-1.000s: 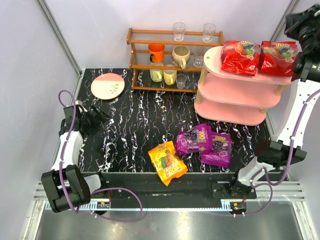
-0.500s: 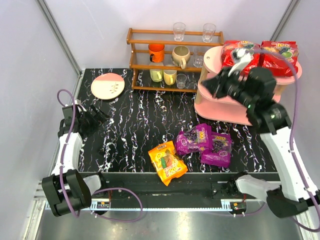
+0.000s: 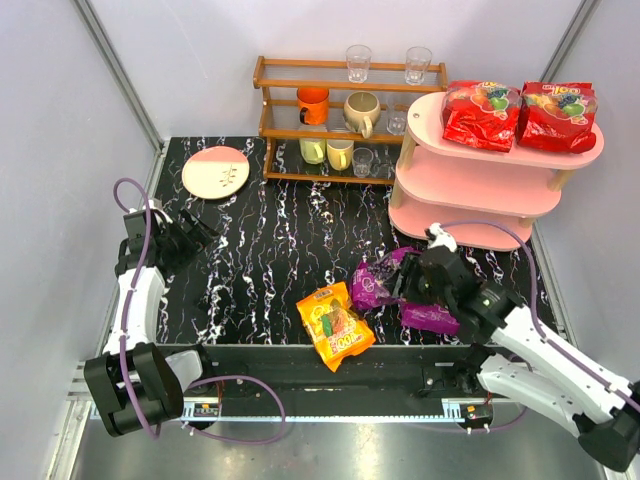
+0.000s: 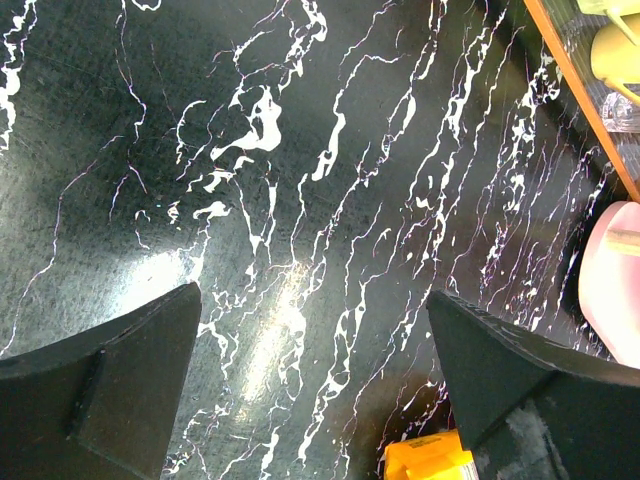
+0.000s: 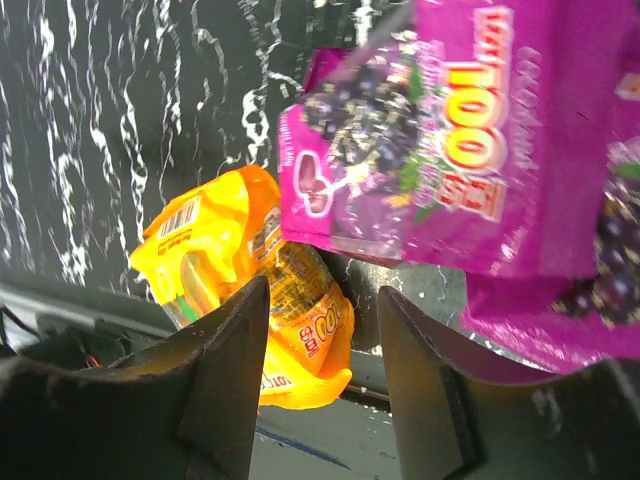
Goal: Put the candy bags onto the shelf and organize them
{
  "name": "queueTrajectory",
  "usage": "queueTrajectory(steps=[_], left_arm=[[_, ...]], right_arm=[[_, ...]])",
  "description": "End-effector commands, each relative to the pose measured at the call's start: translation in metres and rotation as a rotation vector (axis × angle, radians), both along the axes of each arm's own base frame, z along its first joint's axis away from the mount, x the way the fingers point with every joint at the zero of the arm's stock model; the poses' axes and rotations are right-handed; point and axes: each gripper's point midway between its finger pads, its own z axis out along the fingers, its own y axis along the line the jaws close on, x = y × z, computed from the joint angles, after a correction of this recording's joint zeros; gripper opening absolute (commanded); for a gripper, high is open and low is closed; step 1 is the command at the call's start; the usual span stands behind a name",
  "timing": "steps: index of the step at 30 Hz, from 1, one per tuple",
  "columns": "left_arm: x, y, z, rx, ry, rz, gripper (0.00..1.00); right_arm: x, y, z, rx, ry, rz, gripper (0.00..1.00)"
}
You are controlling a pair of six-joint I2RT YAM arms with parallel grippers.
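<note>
The black white-veined table fills most of the overhead view. At its back right corner stands the pink three-tier shelf, and just left of it, along the back wall, a brown wooden rack of cups and glasses.

The right arm reaches in from the near right corner, with the right gripper low over the two purple bags. In its wrist view the two fingers stand apart with nothing between them. The left arm lies along the left edge of the table. The left gripper is over bare tabletop, its fingers spread wide and empty.

Two red candy bags sit side by side on the top tier of the shelf, one to the left and one to the right. The two lower tiers hold no bags. The other three bags lie on the table in front of the shelf, near the front edge. One purple bag overlaps a second purple bag to its right. The orange bag lies just left of them, at the table's front edge.

A round pink and cream plate rests at the back left of the table
</note>
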Motion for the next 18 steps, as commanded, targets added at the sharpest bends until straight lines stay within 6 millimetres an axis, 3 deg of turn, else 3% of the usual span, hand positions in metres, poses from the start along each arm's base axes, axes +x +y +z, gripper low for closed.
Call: queueTrajectory(steps=[1, 5, 9, 14, 18], left_arm=[[0.004, 0.002, 0.017, 0.027, -0.058, -0.015, 0.99], [0.002, 0.0, 0.017, 0.025, -0.06, -0.026, 0.99], [0.003, 0.0, 0.018, 0.027, -0.065, -0.03, 0.99], [0.003, 0.0, 0.018, 0.025, -0.063, -0.033, 0.99], [0.004, -0.001, 0.019, 0.023, -0.064, -0.036, 0.99]], right_arm=[[0.006, -0.027, -0.005, 0.133, 0.025, -0.339, 0.58], [0.008, -0.041, -0.009, 0.147, 0.022, -0.449, 0.75], [0.013, -0.033, -0.018, 0.119, 0.054, -0.435, 0.8], [0.019, -0.013, -0.038, 0.157, 0.105, -0.421, 0.77], [0.021, -0.016, -0.051, 0.139, 0.111, -0.446, 0.61]])
